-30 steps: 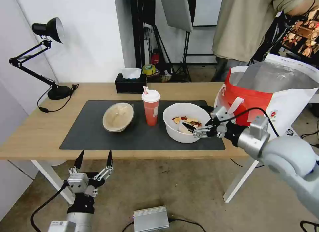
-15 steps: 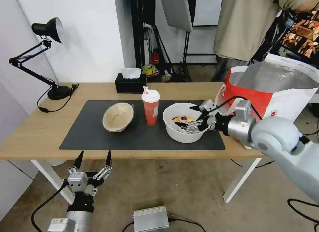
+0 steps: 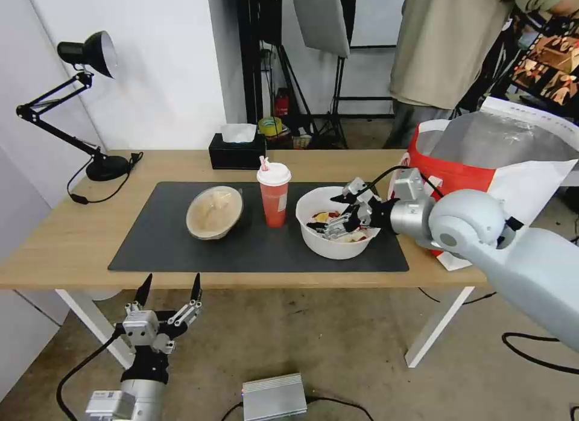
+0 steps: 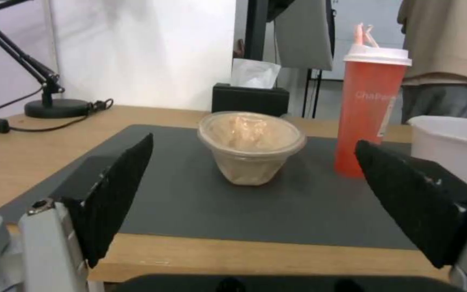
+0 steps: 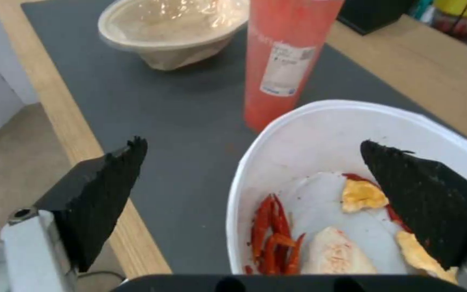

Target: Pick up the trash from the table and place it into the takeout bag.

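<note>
Right gripper over the white bowl

We saw our right gripper (image 3: 329,215) above the white bowl (image 3: 313,243) on the table (image 3: 54,240), its fingers (image 5: 423,202) spread wide and holding nothing, one over the food scraps, one outside the rim. The red cup (image 3: 274,195) and tan lidded bowl (image 3: 214,213) stood on the black mat (image 3: 163,246); the takeout bag (image 3: 482,167) stood open at the table's right end. Our left gripper (image 3: 170,286) hung open in front of the table's front edge.

Two bowls, one white (image 3: 333,231) and one tan (image 3: 214,212); one red cup (image 3: 274,195); one takeout bag (image 3: 482,174); one lamp (image 3: 84,101); apparently one tissue box (image 3: 236,151).
</note>
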You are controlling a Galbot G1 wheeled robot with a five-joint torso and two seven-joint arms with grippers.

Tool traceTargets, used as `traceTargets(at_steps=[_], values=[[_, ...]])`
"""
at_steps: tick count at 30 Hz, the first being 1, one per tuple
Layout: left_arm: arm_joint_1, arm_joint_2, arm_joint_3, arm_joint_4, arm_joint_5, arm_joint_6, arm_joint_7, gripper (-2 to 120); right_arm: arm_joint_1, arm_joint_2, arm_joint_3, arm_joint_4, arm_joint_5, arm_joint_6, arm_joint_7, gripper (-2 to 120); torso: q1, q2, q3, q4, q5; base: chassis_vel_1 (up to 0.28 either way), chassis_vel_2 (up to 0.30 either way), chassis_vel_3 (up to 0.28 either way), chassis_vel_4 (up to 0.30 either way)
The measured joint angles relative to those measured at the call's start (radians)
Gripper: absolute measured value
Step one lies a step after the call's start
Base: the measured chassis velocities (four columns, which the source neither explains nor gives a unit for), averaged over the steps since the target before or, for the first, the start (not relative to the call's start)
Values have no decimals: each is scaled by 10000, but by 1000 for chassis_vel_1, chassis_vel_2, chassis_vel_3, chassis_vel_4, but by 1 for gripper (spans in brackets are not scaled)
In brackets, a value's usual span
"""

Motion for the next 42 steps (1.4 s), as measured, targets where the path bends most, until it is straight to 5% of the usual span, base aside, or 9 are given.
traceTargets(at_steps=[15,42], values=[[-56,-39,-98,189,-8,-54,9,100,424,131,-1024,-168,-268,-210,20,100,0,0,-1,-1,0,0,0,0,0],[-141,-36,-166,471,-40,-261,81,100,313,534,-1362,-768,-987,-200,-128,100,0,0,-1,-1,0,0,0,0,0]])
